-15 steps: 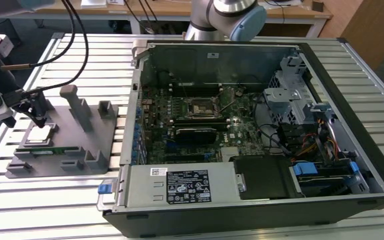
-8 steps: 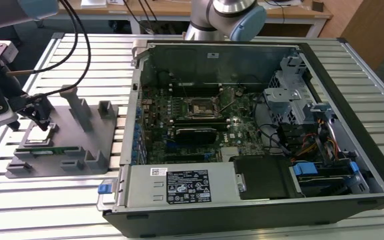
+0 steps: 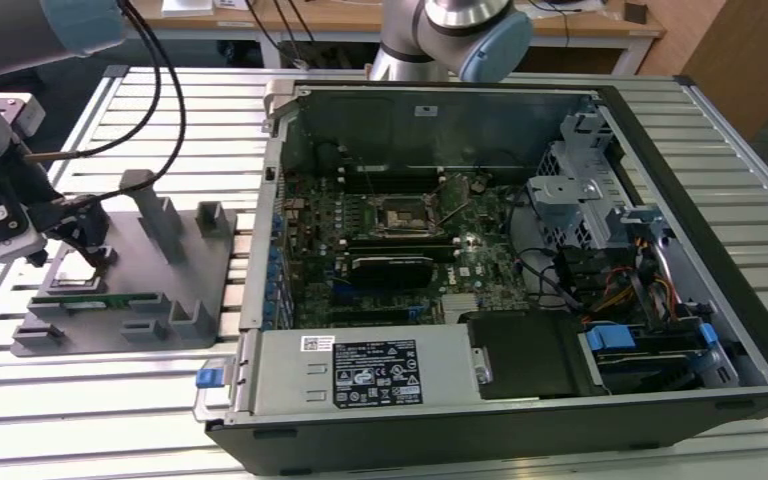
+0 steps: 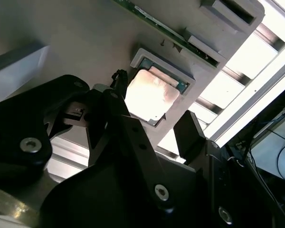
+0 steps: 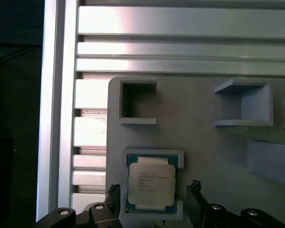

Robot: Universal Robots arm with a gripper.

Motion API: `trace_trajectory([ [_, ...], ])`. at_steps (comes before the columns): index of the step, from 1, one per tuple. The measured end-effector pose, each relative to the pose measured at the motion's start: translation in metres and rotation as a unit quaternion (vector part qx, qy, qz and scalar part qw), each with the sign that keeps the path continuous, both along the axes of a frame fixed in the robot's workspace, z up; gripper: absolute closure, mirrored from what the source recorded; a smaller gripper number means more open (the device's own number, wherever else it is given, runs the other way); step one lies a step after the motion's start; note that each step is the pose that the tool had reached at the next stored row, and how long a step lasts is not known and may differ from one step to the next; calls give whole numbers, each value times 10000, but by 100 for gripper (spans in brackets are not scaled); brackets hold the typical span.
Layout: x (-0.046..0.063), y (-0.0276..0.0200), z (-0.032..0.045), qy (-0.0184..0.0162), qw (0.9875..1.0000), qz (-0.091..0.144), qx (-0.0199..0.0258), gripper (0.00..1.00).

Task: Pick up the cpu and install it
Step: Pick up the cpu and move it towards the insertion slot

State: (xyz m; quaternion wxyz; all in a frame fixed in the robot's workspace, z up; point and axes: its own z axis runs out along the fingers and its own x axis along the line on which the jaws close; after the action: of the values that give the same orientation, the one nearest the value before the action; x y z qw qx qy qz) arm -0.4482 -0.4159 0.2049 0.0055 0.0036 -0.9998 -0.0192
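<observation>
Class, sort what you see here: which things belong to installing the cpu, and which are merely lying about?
Belonging to the job: cpu in its grey holder; open gripper straddling it; motherboard socket.
Lying about: green memory stick; power supply.

We lose one edge of the cpu (image 4: 149, 95) behind one of the fingers (image 4: 133, 137) in the second wrist view. Those fingers (image 5: 197, 206) run off the first wrist view's edge.

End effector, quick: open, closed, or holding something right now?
End effector: open, one finger on each side of the cpu, which lies in its grey tray; holding nothing.
</observation>
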Motion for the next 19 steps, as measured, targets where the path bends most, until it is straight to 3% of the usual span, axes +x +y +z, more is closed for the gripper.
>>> trace_trajectory([
  [10, 0, 27, -132, 0, 10000, 0, -1, 34],
  [15, 0, 30, -162, 1, 10000, 0, -2, 34],
  [19, 0, 30, -168, 0, 10000, 0, -1, 42],
])
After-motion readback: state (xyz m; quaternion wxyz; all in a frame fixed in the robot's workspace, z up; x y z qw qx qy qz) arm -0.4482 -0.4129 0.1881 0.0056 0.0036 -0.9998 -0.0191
